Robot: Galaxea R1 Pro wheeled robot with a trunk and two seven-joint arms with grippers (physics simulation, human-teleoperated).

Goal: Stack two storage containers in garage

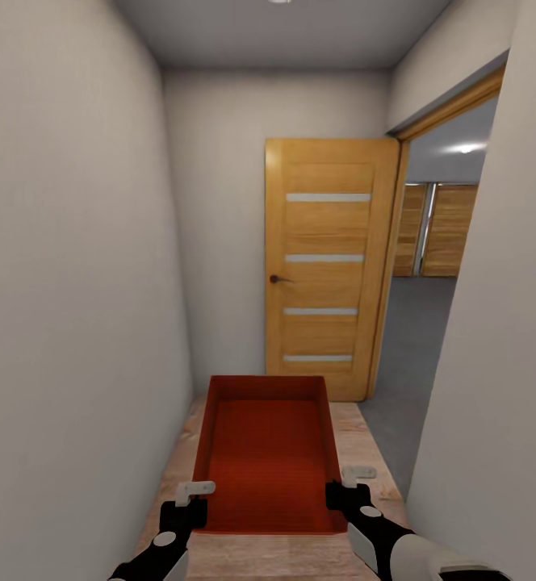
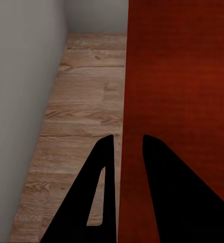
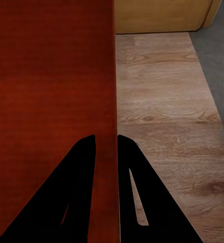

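Container [image 1: 268, 452], orange-red, open-top, rectangular w/ smooth plain walls, carried low at 6 o'clock in head view, one claw on each long side near its close end. Left claw [image 1: 194, 494] pinches the left wall; right claw [image 1: 350, 482] pinches the right wall. Head view gives the inside: flat red bottom, nothing in it.

Wrist views add what head cam can't: left wrist shows the wall edge [image 2: 123, 152] running between the two dark fingers [image 2: 99, 197], one finger inside the bin, one outside, pressed on the wall. Right wrist same: wall [image 3: 51, 76] clamped between fingers [image 3: 135, 192], thin gap only.

Surroundings: narrow hallway, pale matte wall [image 1: 66, 307] at 9 o'clock, another wall [image 1: 502, 387] at 3 o'clock. Wooden door [image 1: 326, 266] w/ four frosted strips and dark handle at 12 o'clock, swung open against the end wall. Doorway at 2 o'clock opens onto dark grey floor [image 1: 413, 339]; wood panels beyond. Light wood-plank floor [image 2: 76, 116] under the bin, grain visible; it meets the grey floor [image 3: 218, 61] beside the door base.
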